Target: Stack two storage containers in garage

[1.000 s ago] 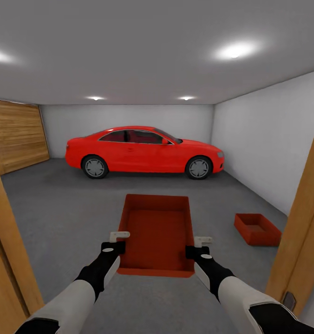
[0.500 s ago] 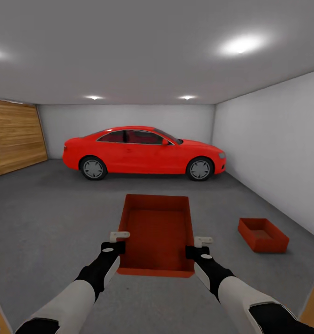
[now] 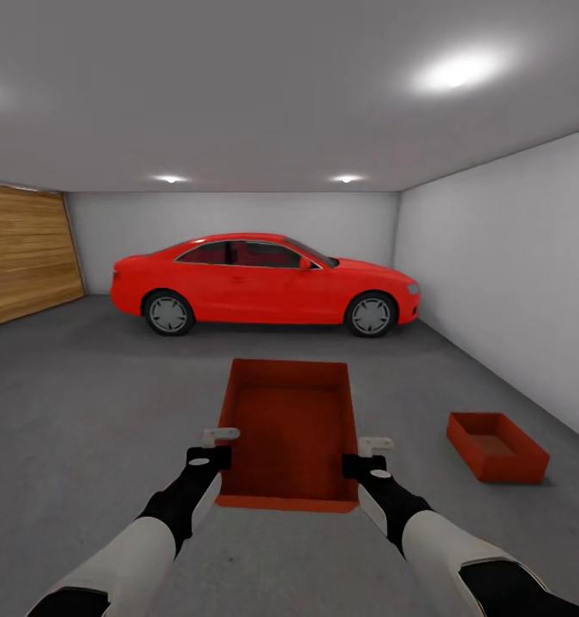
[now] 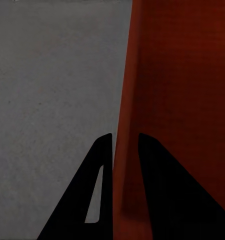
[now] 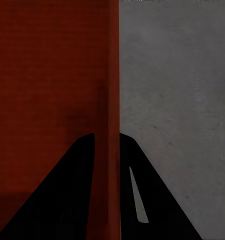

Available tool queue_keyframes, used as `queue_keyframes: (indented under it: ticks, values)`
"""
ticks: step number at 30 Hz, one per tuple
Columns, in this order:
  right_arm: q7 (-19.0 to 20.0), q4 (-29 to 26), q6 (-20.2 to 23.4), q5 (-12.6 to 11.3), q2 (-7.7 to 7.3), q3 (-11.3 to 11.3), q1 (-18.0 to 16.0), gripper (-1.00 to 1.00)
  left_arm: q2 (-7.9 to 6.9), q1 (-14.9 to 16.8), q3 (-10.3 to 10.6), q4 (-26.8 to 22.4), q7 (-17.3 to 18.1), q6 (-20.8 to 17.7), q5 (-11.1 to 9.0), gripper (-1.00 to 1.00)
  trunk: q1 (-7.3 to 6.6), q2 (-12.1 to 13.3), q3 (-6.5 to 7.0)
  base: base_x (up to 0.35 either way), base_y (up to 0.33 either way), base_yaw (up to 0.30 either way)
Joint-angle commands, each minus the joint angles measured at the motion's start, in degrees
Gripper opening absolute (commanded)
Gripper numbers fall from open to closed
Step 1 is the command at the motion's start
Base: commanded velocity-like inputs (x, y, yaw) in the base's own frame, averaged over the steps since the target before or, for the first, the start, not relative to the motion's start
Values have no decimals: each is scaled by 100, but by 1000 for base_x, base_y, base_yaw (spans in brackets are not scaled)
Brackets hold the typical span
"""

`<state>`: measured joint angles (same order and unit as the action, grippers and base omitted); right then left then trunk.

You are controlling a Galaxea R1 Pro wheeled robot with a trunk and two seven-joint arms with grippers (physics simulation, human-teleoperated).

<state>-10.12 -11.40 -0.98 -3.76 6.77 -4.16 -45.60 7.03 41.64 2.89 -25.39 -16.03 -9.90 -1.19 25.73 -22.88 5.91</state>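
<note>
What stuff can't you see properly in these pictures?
- Underside of the orange-red open box held between both grippers: head view, hidden by the box itself.
- Far side of the shiny red car: head view, hidden by its own body.
- Inside floor of the second orange-red box on the dark grey floor: head view, partly hidden by its near wall.
- Left gripper and right gripper: wrist views, bodies cut off by the picture edge.

Both arms have smooth white-grey forearm shells that change into matte black wrist sections. The left end effector (image 3: 222, 437) and the right end effector (image 3: 374, 446) have black fingers. In wrist views, fingers look as black pointed wedges, only the outer ones with a narrow slot.
</note>
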Motion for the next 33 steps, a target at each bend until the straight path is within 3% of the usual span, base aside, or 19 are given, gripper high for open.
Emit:
queue_keyframes:
  ticks: [1,33]
  values:
    - [-34,8,-15,-20,-123,-33,-1,-100,-106,2,1,-19,-182,-55,101,-100,5,-4,-2,321,0,0]
    - [-43,6,-16,-20,-123,-33,-1,-100,-106,2,-8,-10,-182,-56,101,-100,5,-4,-2,321,0,0]
